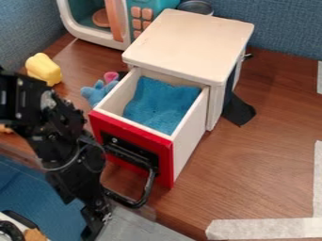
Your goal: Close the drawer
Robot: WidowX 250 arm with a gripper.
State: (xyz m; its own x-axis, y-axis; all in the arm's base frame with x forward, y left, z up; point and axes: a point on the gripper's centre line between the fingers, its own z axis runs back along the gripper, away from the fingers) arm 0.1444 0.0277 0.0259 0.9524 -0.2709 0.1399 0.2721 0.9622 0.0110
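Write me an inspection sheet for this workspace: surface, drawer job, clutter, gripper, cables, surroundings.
Surface: brown wood-look tabletop; pale tape stuck along its near right part.
Job's things: white cabinet with its drawer pulled out; red front, black handle, blue cloth inside.
Clutter: yellow toy and blue plush toy left of the cabinet; black flap at its right side.
Gripper: black gripper low in the view, near the handle; contact can't be judged.
Cables: thin cable looped at the arm.
Surroundings: toy microwave behind; blue fabric wall.
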